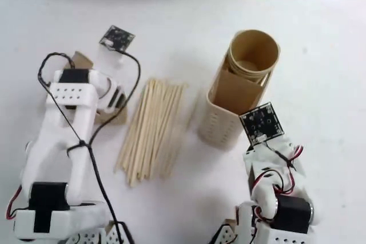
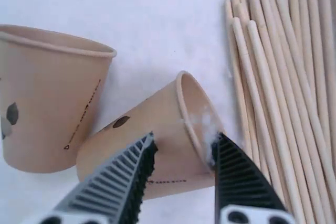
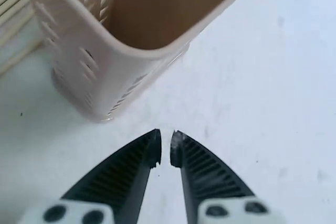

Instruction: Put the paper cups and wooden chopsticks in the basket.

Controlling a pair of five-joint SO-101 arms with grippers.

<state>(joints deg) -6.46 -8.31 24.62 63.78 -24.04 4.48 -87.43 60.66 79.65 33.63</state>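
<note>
Your left end effector (image 2: 184,142) sits open astride the tipped cup (image 2: 157,114): close gently near the rim, without crushing, then lift toward the basket (image 1: 217,124).

We see a white counter (image 1: 320,55). A loose bundle of wooden chopsticks (image 1: 150,130) lies flat near its middle. Just beside them the basket (image 1: 220,119) stands upright. On the chopsticks' other side a tipped cup (image 2: 157,135) lies on its side, mouth toward the sticks, with a second cup (image 2: 47,98) close beside it.
</note>
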